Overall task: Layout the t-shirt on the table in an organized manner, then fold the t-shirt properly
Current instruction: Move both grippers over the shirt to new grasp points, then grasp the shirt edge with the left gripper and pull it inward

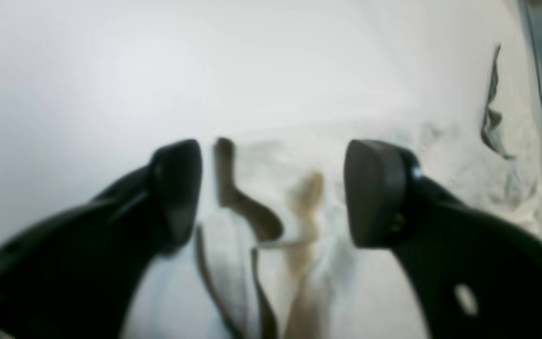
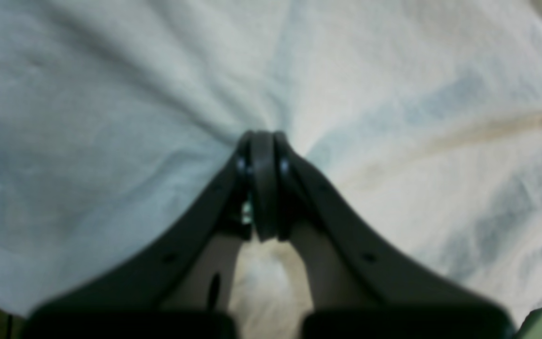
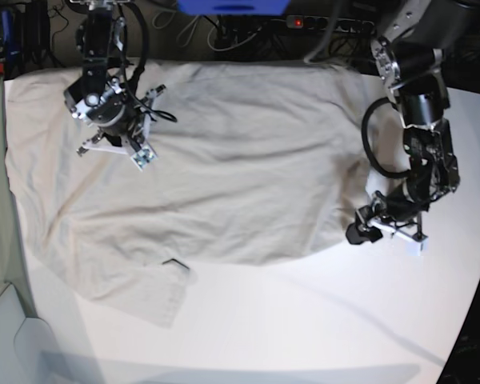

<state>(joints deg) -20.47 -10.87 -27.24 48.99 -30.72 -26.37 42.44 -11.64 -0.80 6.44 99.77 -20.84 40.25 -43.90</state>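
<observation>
a: nearest in the base view, bare stretch of the large smooth white table [image 3: 304, 328], then a folded-over corner flap of the plain light grey-beige cotton t-shirt [image 3: 216, 168] at its near hem.

b: lying where overall?

a: spread over most of the table's far half, body broad and mostly flat, left side bunched toward the table's edge, faint wrinkles throughout.

b: and the left gripper [image 3: 358, 232]?

a: low at the shirt's side edge, on the base view's right. in the left wrist view, black jaws spread apart around a rumpled fold of the t-shirt [image 1: 261, 221], not pinched on it yet; cannot tell whether touching.

b: farther back?

a: right gripper [image 3: 140, 120] hovering above the far part of the shirt, near what looks like the shoulder region. in its own wrist view, right gripper [image 2: 262, 186] pressed together with no cloth of the t-shirt [image 2: 393, 94] between the tips, so not pinching the shirt.

b: step in hand?

a: judged as still laying out, not folding: no corner anchored, one side edge being lined up for a grab.

b: next move?

a: probably closing on that fold, taking a single layer rather than a bunch, then pulling outward to tension the cloth flat. worth watching the turned-over flap at the near hem, needing straightening before any fold.
</observation>
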